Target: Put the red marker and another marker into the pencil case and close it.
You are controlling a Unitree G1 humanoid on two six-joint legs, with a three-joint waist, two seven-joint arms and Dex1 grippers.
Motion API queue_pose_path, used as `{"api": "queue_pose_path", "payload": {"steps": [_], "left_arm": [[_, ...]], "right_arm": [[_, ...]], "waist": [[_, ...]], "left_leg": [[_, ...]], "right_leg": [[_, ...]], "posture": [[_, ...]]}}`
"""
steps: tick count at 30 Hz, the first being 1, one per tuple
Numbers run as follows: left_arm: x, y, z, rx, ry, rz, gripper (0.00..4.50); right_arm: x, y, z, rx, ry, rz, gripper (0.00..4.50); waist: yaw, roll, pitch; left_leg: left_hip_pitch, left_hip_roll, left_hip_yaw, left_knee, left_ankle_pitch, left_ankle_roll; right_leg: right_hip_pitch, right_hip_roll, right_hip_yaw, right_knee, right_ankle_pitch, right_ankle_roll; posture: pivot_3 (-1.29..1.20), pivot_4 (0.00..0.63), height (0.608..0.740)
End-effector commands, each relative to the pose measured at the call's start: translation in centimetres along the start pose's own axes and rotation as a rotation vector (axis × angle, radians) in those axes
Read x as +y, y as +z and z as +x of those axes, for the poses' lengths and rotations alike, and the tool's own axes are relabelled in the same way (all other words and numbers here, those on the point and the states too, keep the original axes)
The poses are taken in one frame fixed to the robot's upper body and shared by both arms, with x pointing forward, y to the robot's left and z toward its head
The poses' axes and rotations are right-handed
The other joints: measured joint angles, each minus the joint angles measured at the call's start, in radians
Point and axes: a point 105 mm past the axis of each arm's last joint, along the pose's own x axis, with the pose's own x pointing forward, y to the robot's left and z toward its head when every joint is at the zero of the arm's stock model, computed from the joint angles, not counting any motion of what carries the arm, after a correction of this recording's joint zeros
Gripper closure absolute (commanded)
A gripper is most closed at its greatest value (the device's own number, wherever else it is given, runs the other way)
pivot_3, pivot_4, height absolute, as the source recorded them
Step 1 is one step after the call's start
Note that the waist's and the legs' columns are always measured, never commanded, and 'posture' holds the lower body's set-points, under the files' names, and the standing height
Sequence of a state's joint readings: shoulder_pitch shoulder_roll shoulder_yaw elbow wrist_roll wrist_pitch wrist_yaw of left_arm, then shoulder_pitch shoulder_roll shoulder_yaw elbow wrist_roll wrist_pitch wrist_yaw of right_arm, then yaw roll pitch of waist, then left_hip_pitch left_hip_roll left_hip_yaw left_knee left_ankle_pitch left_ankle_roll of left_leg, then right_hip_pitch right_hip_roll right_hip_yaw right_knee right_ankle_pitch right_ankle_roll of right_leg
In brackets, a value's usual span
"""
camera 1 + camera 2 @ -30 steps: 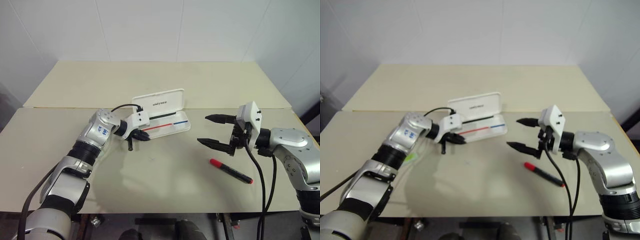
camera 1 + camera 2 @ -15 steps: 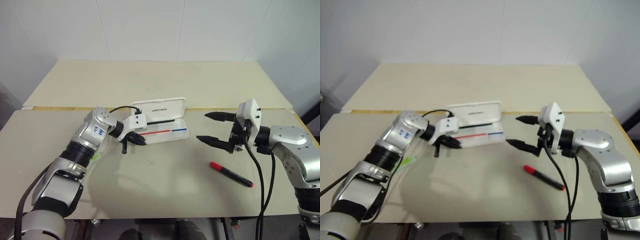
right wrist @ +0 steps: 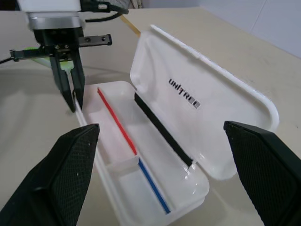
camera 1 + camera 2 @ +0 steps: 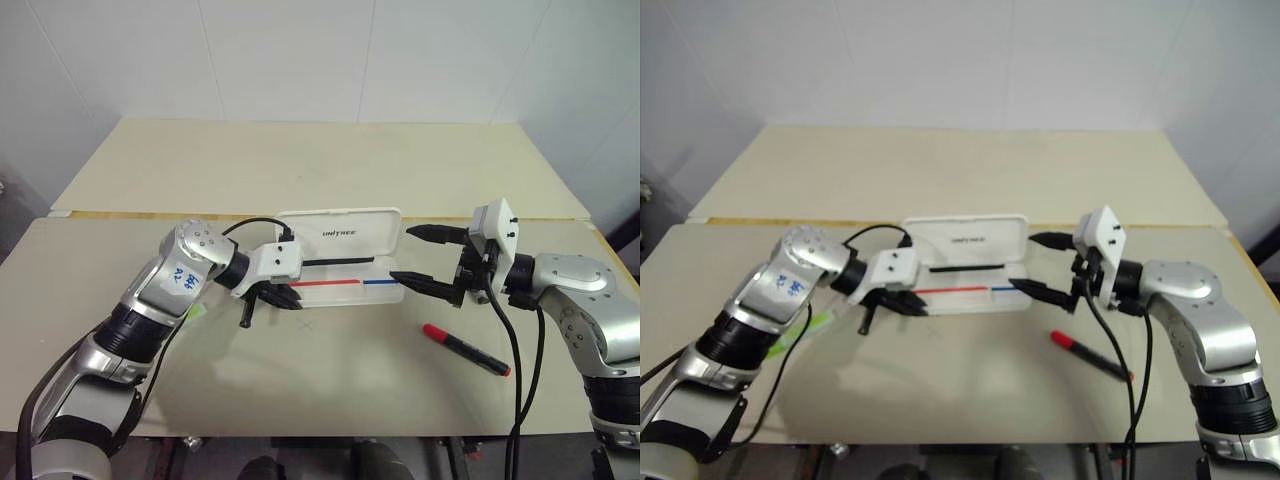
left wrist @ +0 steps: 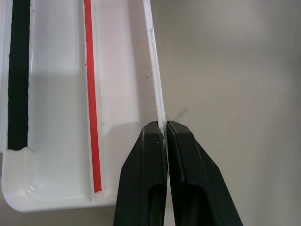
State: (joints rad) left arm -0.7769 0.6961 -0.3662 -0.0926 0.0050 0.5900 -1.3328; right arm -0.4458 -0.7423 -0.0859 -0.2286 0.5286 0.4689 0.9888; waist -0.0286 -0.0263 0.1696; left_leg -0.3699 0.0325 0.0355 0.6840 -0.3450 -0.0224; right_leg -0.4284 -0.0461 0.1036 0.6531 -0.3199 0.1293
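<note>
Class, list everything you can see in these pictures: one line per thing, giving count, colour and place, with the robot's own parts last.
pencil case: one, white, open, red and blue stripes inside, mid-table between the grippers.
red marker: one, red cap and black barrel, lying on the table by the right arm.
lime-green marker: one, on the table partly hidden behind the left arm.
table: one, beige, a seam across it behind the case.
wall: white, behind the table.
left gripper: one, black fingers, shut on the case's front rim.
right gripper: one, black fingers, open, at the case's right end.
</note>
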Motion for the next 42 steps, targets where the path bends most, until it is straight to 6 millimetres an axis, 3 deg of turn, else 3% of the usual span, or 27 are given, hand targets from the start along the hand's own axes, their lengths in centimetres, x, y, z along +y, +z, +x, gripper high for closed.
{"api": "queue_pose_path", "payload": {"steps": [1, 12, 28, 33, 34, 42], "left_arm": [[-1.0, 0.5, -0.1, -0.001, -0.006, 0.015, 4.49], [-3.8, -0.4, 1.4, 0.021, -0.062, -0.033, 4.49], [-1.3, -0.3, 3.2, 0.023, -0.023, 0.035, 4.49], [-1.4, -0.1, 3.4, 0.016, -0.036, 0.034, 4.49], [-1.4, -0.1, 3.5, 0.012, -0.036, 0.031, 3.96], [-1.7, -0.1, 3.3, 0.017, -0.044, 0.037, 1.46]], "right_arm": [[0.2, 0.9, -0.5, -0.011, 0.003, -0.025, 0.00], [1.2, 0.4, -2.3, 0.031, -0.028, 0.003, 0.00], [2.0, 0.6, -2.0, 0.015, -0.054, 0.025, 0.00], [2.2, 0.5, -2.0, 0.012, -0.055, 0.030, 0.00], [2.2, 0.5, -1.9, 0.011, -0.055, 0.031, 0.00], [2.2, 0.5, -1.8, 0.003, -0.054, 0.035, 0.00]], "waist": [[0.000, 0.000, 0.000], [0.001, 0.000, 0.000], [0.009, 0.000, 0.000], [0.012, 0.000, 0.000], [0.012, 0.000, 0.000], [0.005, 0.000, 0.000]], "left_leg": [[0.000, 0.000, 0.000, 0.000, 0.000, 0.000], [0.000, -0.001, 0.000, 0.000, 0.000, 0.001], [0.001, -0.004, -0.001, 0.002, 0.002, 0.002], [0.001, -0.004, -0.001, 0.002, 0.002, 0.002], [0.001, -0.004, -0.001, 0.002, 0.002, 0.002], [0.000, -0.003, -0.001, 0.002, 0.002, 0.002]], "right_leg": [[0.000, 0.000, 0.000, 0.000, 0.000, 0.000], [0.000, 0.000, 0.001, -0.001, 0.000, 0.000], [0.003, 0.001, 0.002, -0.001, 0.002, 0.002], [0.003, 0.001, 0.002, 0.000, 0.002, 0.002], [0.003, 0.001, 0.002, 0.000, 0.002, 0.002], [0.002, 0.002, 0.003, -0.001, 0.002, 0.002]], "posture": [[0.00, 0.150, 0.740], [0.00, 0.150, 0.740], [0.00, 0.150, 0.740], [0.00, 0.150, 0.740], [0.00, 0.150, 0.740], [0.00, 0.150, 0.740]]}}
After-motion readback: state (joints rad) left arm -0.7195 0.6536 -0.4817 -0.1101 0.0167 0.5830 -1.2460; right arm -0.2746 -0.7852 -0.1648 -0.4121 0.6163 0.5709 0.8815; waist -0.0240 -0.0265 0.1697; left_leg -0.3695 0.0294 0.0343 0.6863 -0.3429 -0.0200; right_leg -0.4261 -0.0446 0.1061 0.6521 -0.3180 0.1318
